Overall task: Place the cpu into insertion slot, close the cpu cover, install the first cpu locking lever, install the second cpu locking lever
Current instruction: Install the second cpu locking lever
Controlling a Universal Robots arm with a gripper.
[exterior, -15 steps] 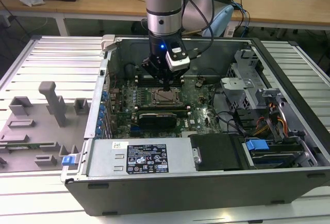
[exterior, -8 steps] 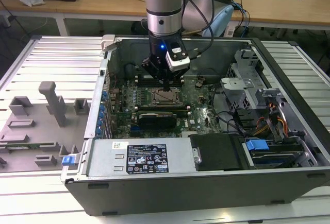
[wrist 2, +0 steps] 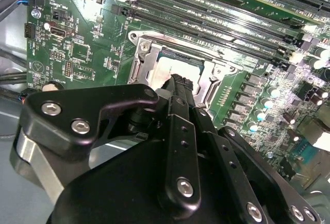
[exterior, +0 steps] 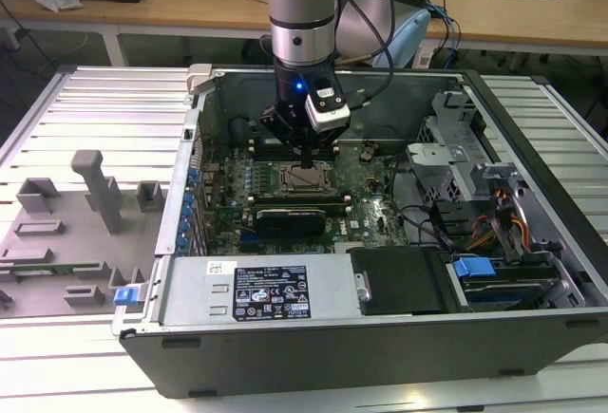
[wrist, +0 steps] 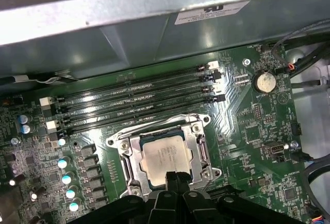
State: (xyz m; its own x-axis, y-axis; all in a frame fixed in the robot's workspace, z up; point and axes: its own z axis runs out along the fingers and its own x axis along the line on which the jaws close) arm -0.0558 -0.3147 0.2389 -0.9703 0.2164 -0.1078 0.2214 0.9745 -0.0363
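Observation:
The cpu (wrist: 162, 154) lies flat in the insertion slot (wrist: 200, 165), silvery top face up, with the cpu cover (wrist: 133, 158) lying down around it as a metal frame. My gripper (wrist: 175, 175) hangs just above the chip's edge, fingers pressed together with nothing between them. In the second wrist view the gripper (wrist 2: 178, 81) sits over the cpu (wrist 2: 164, 69) and the cpu cover (wrist 2: 146, 55). A thin wire lever (wrist: 154, 125) runs along the socket's side by the memory slots. In the exterior view the gripper (exterior: 306, 159) stands over the insertion slot (exterior: 306, 181) inside the open computer case.
Long black memory slots (wrist: 134, 100) lie beside the socket, and a row of capacitors (wrist: 67, 177) stands on another side. The case walls (exterior: 190, 138) enclose the motherboard. A black expansion card (exterior: 294, 215) and a drive cage (exterior: 456, 147) sit nearby. Grey fixtures (exterior: 95, 185) stand outside the case.

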